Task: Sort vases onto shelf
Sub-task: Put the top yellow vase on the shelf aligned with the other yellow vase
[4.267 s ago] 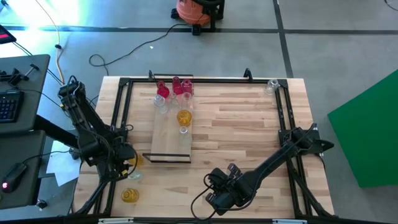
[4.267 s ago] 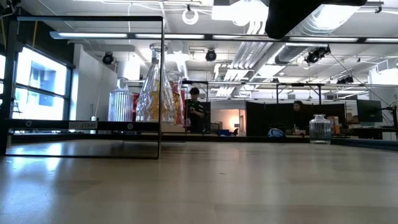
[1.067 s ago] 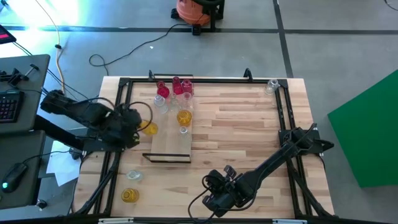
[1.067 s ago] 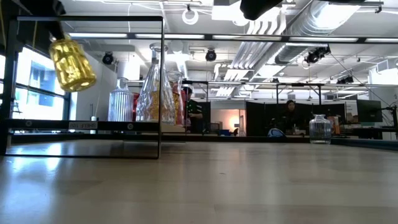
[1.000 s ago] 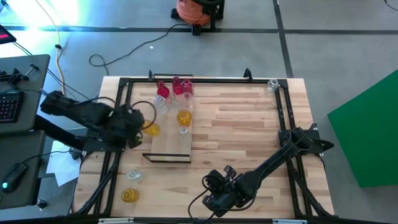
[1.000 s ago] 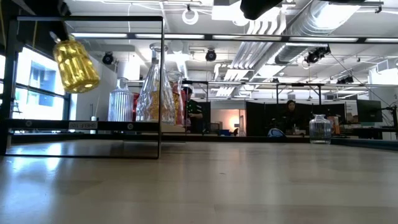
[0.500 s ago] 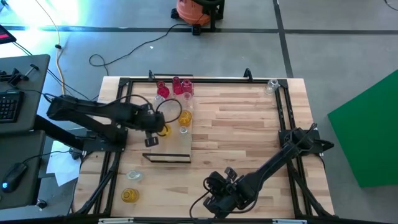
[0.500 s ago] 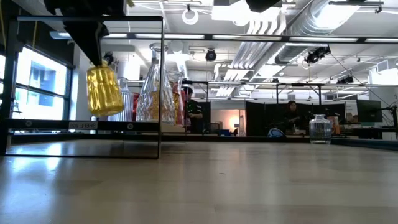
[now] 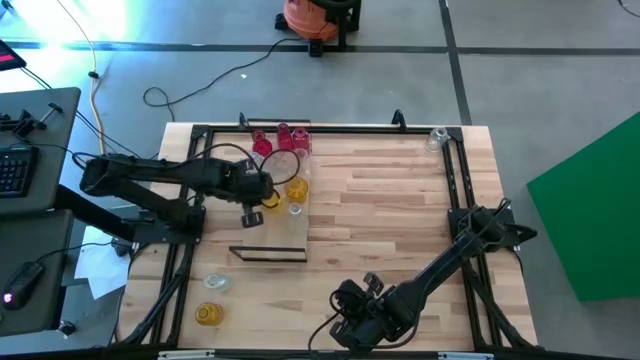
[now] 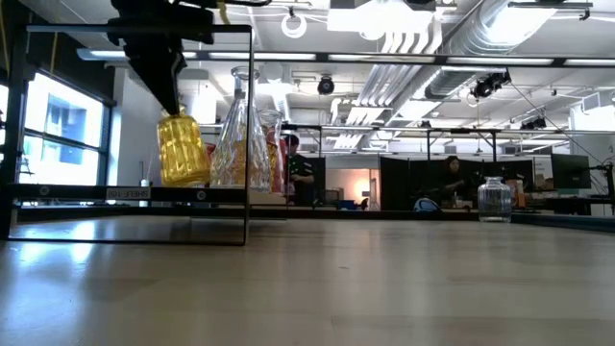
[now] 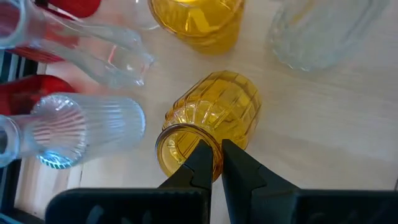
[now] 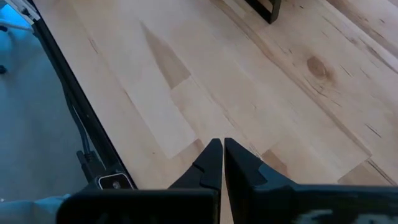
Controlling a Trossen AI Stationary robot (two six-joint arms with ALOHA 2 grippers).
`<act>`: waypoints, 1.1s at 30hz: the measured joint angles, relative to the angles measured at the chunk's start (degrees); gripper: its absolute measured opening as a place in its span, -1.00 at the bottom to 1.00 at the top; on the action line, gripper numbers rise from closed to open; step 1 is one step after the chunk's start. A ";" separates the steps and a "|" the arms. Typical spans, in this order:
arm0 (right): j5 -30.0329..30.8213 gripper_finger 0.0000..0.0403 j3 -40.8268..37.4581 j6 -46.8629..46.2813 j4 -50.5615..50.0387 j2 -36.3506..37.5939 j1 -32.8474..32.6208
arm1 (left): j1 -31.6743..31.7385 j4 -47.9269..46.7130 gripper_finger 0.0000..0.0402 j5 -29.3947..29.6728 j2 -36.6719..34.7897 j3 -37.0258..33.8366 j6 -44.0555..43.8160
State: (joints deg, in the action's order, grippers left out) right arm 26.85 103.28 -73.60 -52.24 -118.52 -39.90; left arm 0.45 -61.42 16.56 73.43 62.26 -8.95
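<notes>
— Amber vase hangs from my left gripper, fingers pinched shut on its rim, body below the claw, over the shelf.

— Is it touching the board?

— I can't tell. The low view has it upright beside the clear vases; the wrist view shows ribbed clear glass just beside it. My right gripper, closed and empty, waits near the table's front edge.
</notes>
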 joint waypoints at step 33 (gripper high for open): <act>-0.02 -1.00 0.00 0.18 0.71 0.00 -0.02 | 4.51 1.52 -0.96 -0.59 1.62 0.09 0.72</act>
State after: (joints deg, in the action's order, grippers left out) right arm 26.83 103.28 -73.42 -51.53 -118.52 -39.92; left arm 4.96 -59.91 15.96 75.05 62.35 -8.23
